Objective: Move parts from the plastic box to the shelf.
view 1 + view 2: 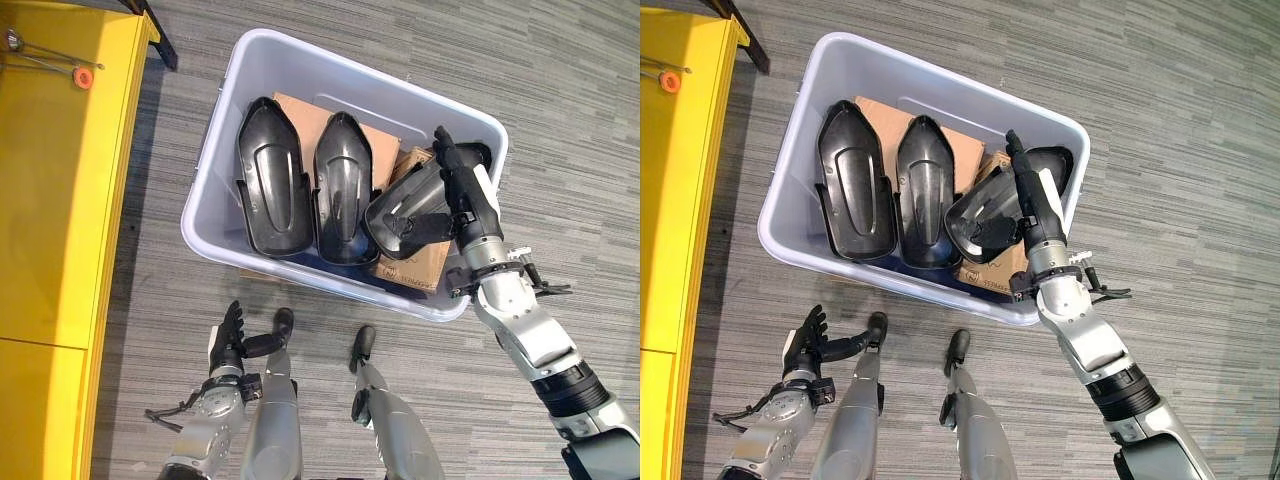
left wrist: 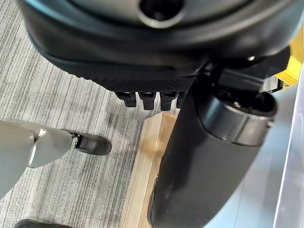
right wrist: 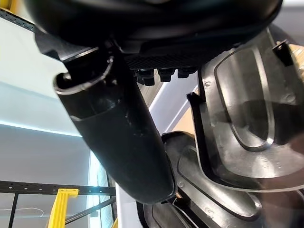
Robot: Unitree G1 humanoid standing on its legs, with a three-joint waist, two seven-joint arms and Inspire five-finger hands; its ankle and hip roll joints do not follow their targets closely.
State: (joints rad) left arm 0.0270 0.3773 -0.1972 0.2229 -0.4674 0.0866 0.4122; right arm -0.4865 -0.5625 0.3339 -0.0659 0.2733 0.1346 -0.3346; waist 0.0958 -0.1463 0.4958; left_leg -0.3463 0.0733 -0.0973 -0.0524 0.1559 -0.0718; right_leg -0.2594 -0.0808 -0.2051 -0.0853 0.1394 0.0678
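Two hands in view. Left hand (image 1: 228, 340) idle, low, fingers relaxed, holding nothing, well apart from plastic box (image 1: 215, 185). Right hand (image 1: 462, 190) inside box, fingers extended along tilted black part (image 1: 408, 212); thumb above part; firm hold cannot be told. Risk: glossy moulded shell slips or snags box rim on lift. Beyond hand: two more ribbed, tapered shells (image 1: 272, 190), cardboard (image 1: 300, 115) beneath. Yellow shelf (image 1: 60, 170) to the left.

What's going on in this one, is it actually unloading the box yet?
The right hand is inside the plastic box, against a tilted black part at the box's right end; whether it grips that part is unclear. Two more black parts lie side by side on cardboard. The left hand hangs open outside the box. The yellow shelf stands to the left.
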